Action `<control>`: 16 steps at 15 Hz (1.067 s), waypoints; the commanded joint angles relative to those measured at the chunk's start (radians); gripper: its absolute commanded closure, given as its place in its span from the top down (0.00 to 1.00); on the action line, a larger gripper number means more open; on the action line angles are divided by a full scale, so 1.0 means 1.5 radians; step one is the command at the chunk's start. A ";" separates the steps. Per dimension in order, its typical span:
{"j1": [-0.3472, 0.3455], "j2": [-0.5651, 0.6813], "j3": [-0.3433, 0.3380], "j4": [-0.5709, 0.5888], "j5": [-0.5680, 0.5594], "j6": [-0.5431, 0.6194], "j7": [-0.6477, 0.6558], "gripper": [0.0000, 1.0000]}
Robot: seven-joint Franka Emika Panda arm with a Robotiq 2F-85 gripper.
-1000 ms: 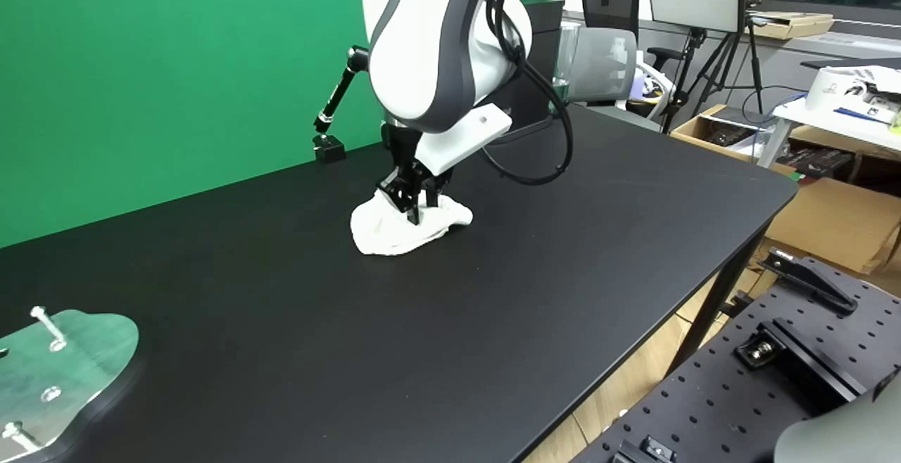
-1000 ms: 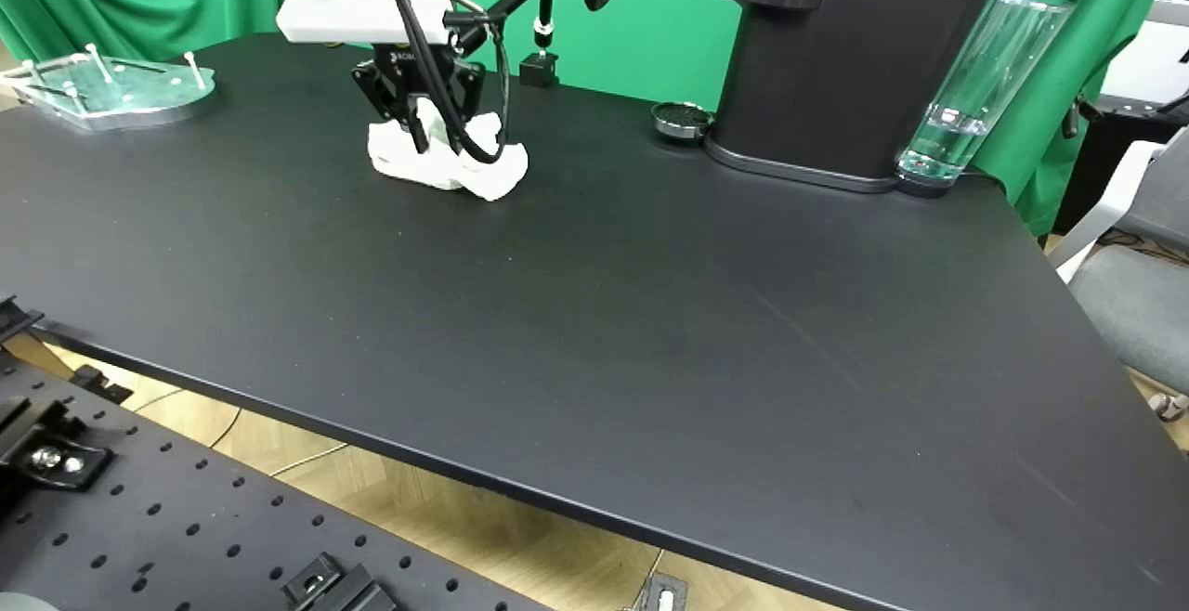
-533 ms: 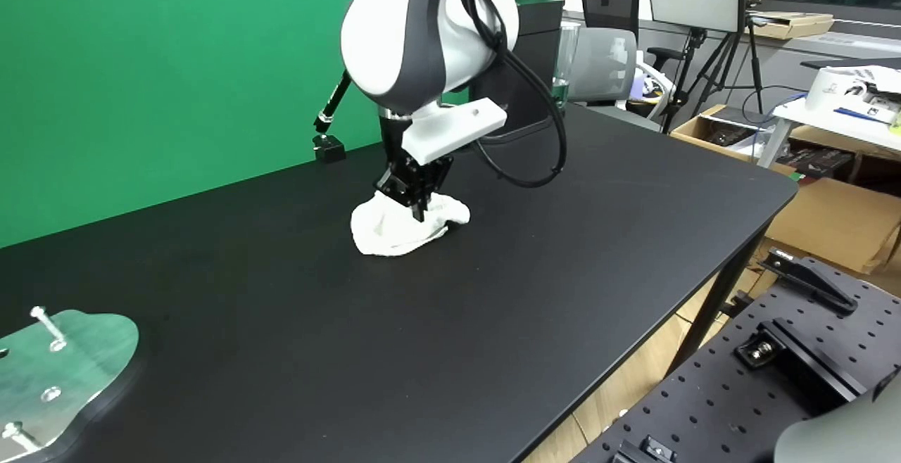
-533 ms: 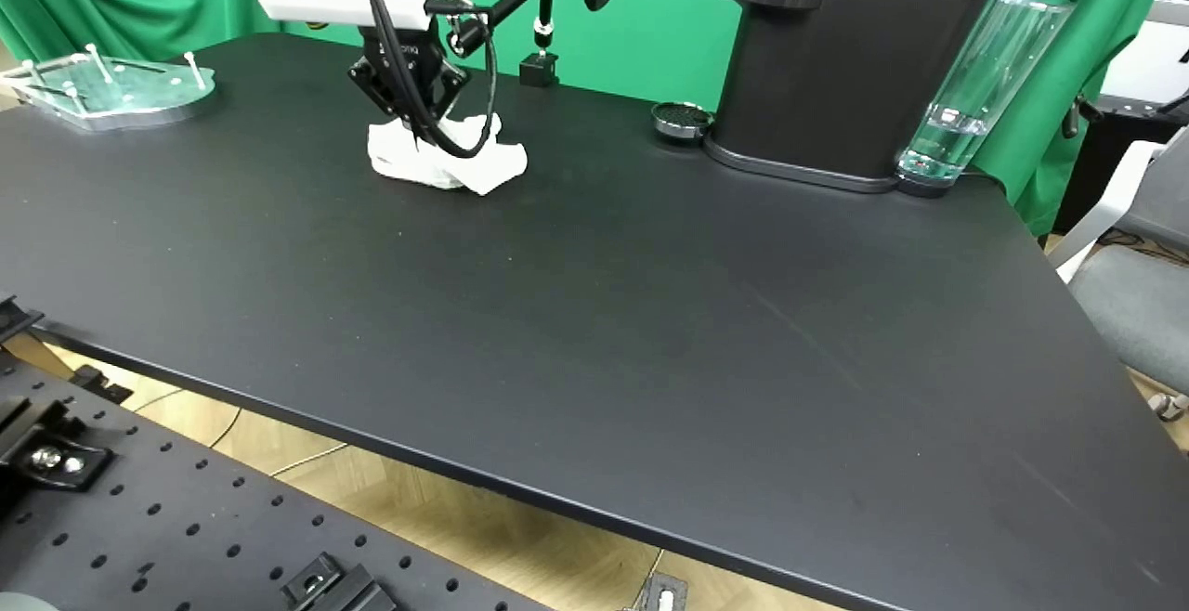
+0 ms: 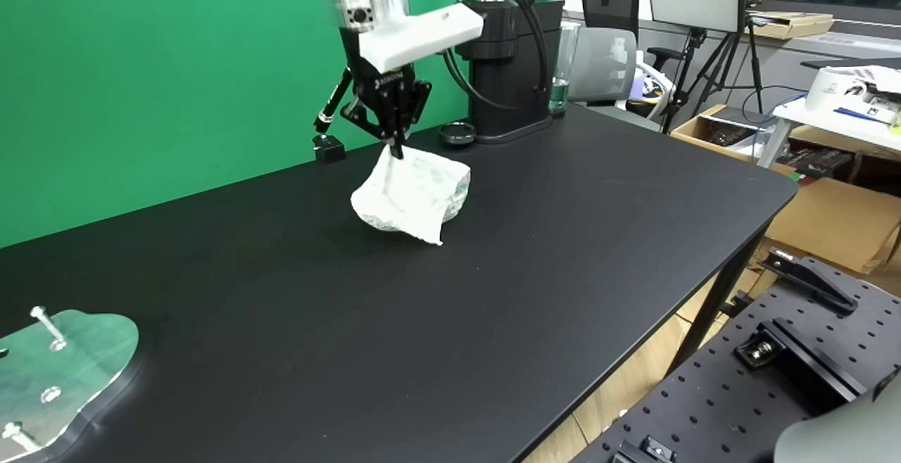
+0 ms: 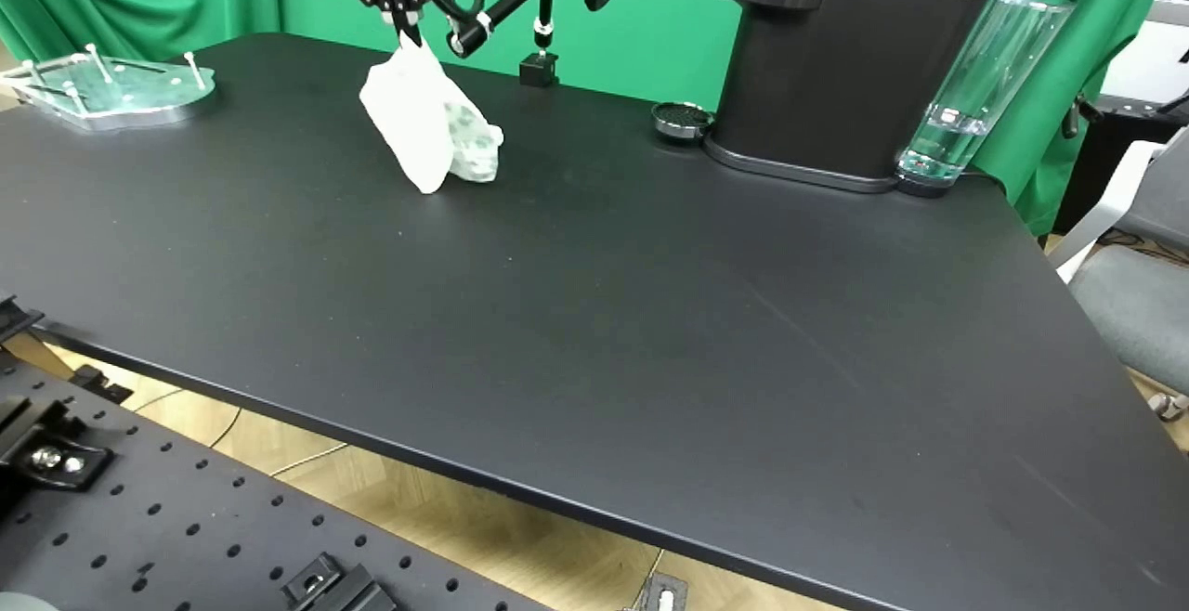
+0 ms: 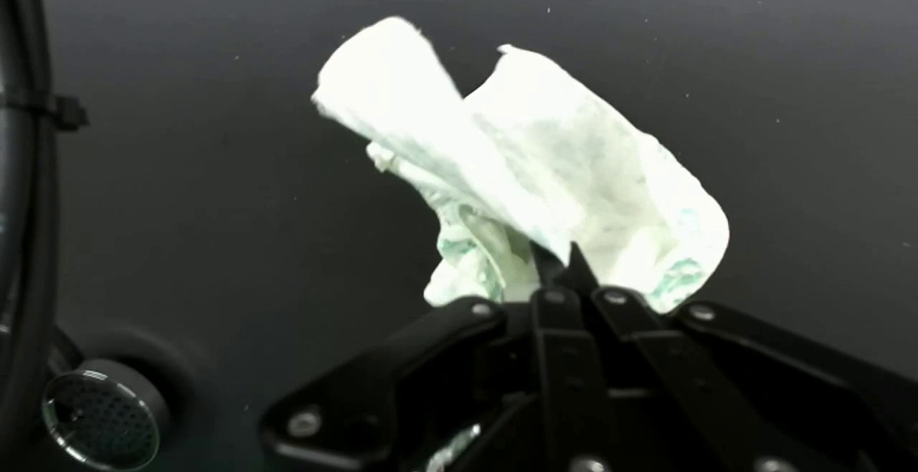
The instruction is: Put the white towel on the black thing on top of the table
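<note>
The white towel hangs in loose folds from my gripper, and faint green marks show on it. It also shows in an exterior view, below the gripper. In the wrist view the black fingers are shut on a pinch of the towel. I cannot tell whether its lowest corner touches the table. A tall black machine stands on the black table at the back; it also shows in an exterior view.
A small round metal dish sits beside the machine's base, and a clear water tank is at its other side. A black jointed stand is behind the gripper. A greenish plate with white pegs lies on the table.
The gripper was down at the towel on the table. Now it has risen with the towel pinched in its fingers, and the towel has stretched upward and hangs down.
</note>
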 commanded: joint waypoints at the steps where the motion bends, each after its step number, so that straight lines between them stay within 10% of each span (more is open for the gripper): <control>1: 0.004 -0.041 0.007 0.051 -0.047 -0.079 0.058 0.00; 16: -0.017 0.019 0.002 0.260 -0.128 -0.194 0.161 0.00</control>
